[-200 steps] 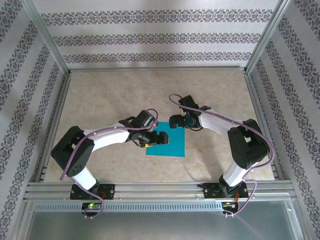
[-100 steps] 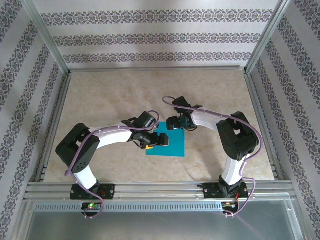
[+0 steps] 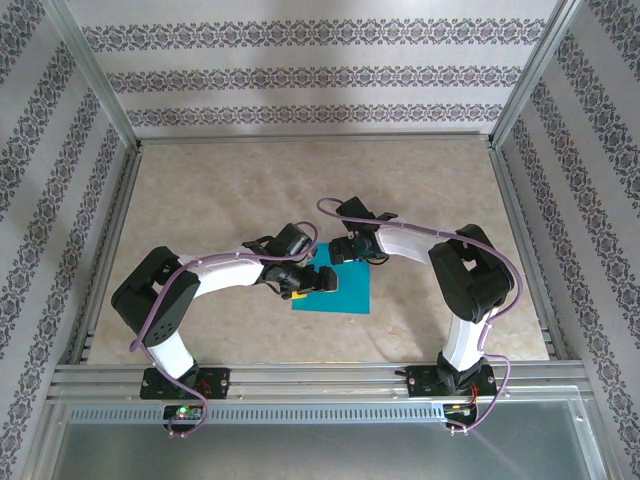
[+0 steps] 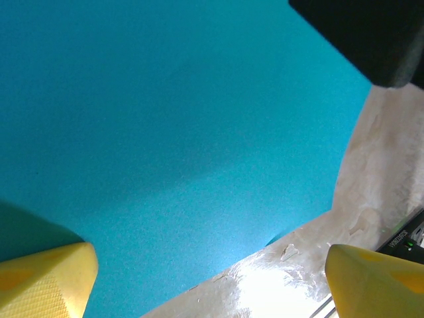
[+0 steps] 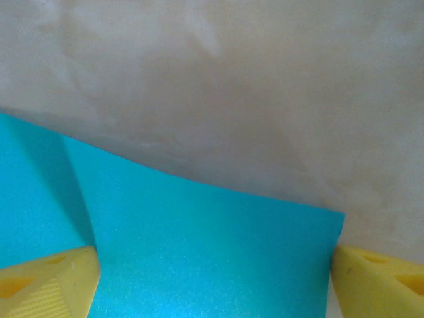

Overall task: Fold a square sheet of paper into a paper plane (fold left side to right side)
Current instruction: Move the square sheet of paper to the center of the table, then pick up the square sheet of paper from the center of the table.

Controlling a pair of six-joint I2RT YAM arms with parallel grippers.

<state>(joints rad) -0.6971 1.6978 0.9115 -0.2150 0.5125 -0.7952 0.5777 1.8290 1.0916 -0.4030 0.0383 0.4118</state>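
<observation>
The square sheet of paper (image 3: 345,296) is teal-blue and lies flat on the table between the two arms. My left gripper (image 3: 322,281) hangs low over its left part, open, with its yellow fingertips (image 4: 46,278) spread wide above the paper (image 4: 165,132) and the sheet's edge running between them. My right gripper (image 3: 346,249) is at the sheet's far edge, also open. In the right wrist view the paper (image 5: 199,265) spans the gap between its yellow fingertips (image 5: 377,281), its far edge slightly curved. The paper plane is out of view.
The beige marbled table (image 3: 220,190) is walled by patterned panels and an aluminium frame (image 3: 320,375) at the near edge. The right gripper's black body (image 4: 364,33) shows at the top right of the left wrist view, close to the left gripper.
The right arm has swung its gripper leftward and down to the paper's far edge, its elbow folding in. The left gripper sank slightly over the paper, then held still.
</observation>
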